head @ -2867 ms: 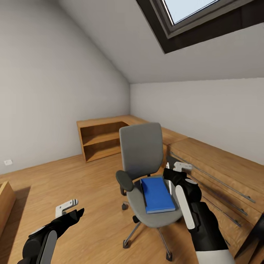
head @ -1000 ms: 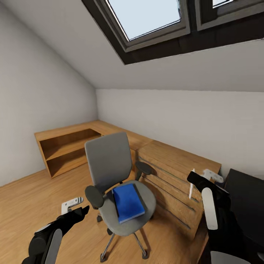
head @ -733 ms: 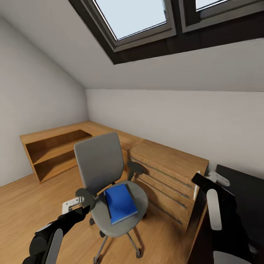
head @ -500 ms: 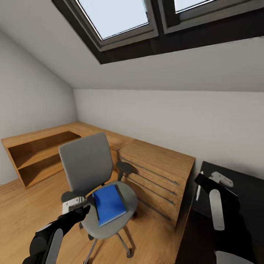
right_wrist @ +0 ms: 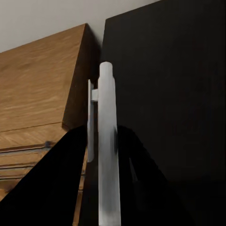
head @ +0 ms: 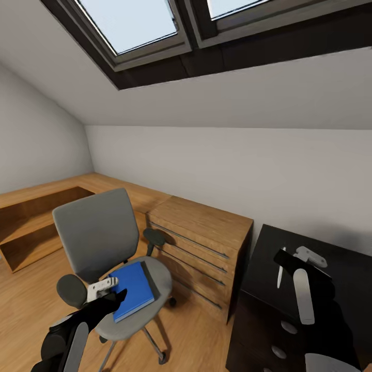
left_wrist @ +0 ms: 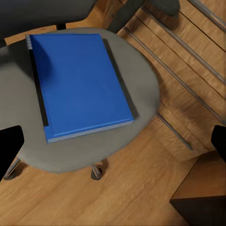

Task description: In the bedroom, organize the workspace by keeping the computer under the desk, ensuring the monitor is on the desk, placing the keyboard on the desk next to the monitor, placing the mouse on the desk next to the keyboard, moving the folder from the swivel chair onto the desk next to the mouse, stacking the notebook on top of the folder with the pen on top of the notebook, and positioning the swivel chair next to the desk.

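The swivel chair (head: 95, 232), grey with black armrests, stands on the wood floor at the lower left. On its seat lies the bright-blue folder (head: 132, 289) (left_wrist: 80, 84). A dark strip, the folder's own black side, runs along its left edge. My left gripper (head: 111, 290) hangs open just in front of the seat, its fingertips at the borders of the left wrist view. My right gripper (head: 295, 256) is shut on the pale pen (head: 279, 275) (right_wrist: 107, 150), held upright above a black top at the right.
A black drawer unit (head: 336, 268) with round silver knobs stands at the lower right, against a light-wood chest of drawers (head: 199, 243). Low wooden shelving (head: 26, 222) runs along the left wall. Dark-framed skylights (head: 129, 20) sit in the sloped ceiling.
The whole view has swung to the right, so the chair now sits further left in the picture and the black drawer unit has come in. My right gripper keeps hold of the pen.
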### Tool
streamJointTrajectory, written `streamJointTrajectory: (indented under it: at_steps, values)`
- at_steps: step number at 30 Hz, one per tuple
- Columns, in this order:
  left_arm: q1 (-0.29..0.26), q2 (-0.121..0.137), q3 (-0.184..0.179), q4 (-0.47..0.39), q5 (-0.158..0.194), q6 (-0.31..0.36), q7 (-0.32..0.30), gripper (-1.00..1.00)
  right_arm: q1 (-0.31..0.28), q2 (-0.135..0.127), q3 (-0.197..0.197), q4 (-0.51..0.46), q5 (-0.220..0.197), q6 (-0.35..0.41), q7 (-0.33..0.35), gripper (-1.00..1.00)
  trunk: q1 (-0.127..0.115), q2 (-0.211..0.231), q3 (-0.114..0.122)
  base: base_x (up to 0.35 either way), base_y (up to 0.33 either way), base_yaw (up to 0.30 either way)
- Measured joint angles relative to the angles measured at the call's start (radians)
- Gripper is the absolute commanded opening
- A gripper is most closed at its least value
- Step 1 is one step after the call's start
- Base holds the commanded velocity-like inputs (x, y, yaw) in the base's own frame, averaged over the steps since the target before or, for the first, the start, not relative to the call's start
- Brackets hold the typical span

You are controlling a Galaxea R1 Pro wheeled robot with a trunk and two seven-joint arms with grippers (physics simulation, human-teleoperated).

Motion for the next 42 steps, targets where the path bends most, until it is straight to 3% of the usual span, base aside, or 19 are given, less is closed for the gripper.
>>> streamJointTrajectory:
  at_steps: [6,17,29,30,33,37,40,42]
  values:
    - [0.0,0.0,-0.001,0.0,0.0,0.001,0.0,1.0,-0.005,-0.039,0.002,0.098,-0.003,-0.003,0.0,-1.0,0.0,0.0,0.0,0.0,-0.011,-0.001]
    - [0.0,0.0,-0.001,0.0,0.0,0.001,0.0,1.0,-0.026,-0.082,0.0,0.217,-0.008,-0.024,0.002,-1.0,0.0,0.0,0.0,0.0,-0.001,0.0]
    - [0.0,0.0,0.0,0.0,0.0,0.0,0.0,1.0,-0.069,-0.104,0.0,0.324,-0.003,-0.059,0.004,-1.0,-0.001,0.0,0.0,0.163,0.0,0.0]
    - [0.0,0.0,-0.001,0.0,0.0,0.0,0.001,1.0,-0.109,-0.131,0.0,0.428,-0.001,-0.119,0.004,-1.0,0.0,0.0,0.0,0.113,0.0,0.0]
    - [0.0,0.0,-0.001,0.0,0.0,0.0,0.0,1.0,-0.142,-0.149,0.0,0.513,-0.002,-0.171,0.005,-1.0,0.0,0.0,0.0,0.07,0.0,0.0]
    - [0.0,-0.001,-0.001,0.0,0.0,0.0,0.0,1.0,-0.251,-0.203,0.002,0.801,0.0,-0.349,0.005,-1.0,0.0,0.0,0.0,0.02,0.0,0.0]
    - [0.0,-0.001,-0.001,0.0,0.0,0.0,0.0,1.0,-0.326,-0.228,0.003,1.007,0.0,-0.501,0.004,-1.0,0.0,0.0,0.0,0.003,0.0,0.0]
    - [0.0,-0.001,-0.001,0.0,0.0,0.0,0.0,1.0,-0.339,-0.231,0.003,1.052,0.005,-0.545,0.003,-1.0,0.0,0.0,0.0,0.001,0.0,0.0]
